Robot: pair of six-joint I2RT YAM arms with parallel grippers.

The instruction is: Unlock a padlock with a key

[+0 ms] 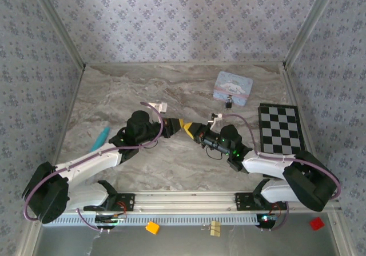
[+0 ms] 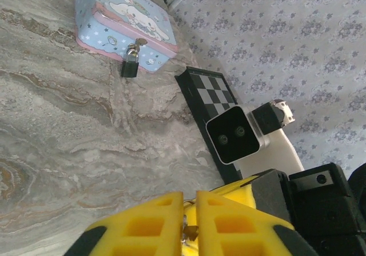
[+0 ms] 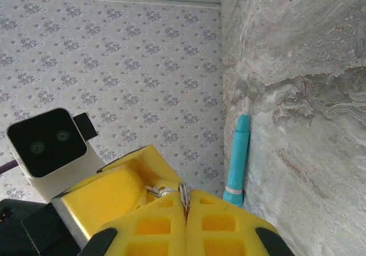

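Meeting tip to tip mid-table, our right gripper [image 3: 186, 211] pinches the key [image 3: 183, 192], the left gripper [image 2: 190, 203] near-closed beside it, grip unclear, while the padlock [image 2: 130, 68] hangs on the tin [image 2: 114, 10] well apart, unlocking not yet begun.

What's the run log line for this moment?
phase: key held mid-table | right end effector: shut on key | left end effector: shut, tips meeting right's | padlock: hanging at tin clasp, untouched
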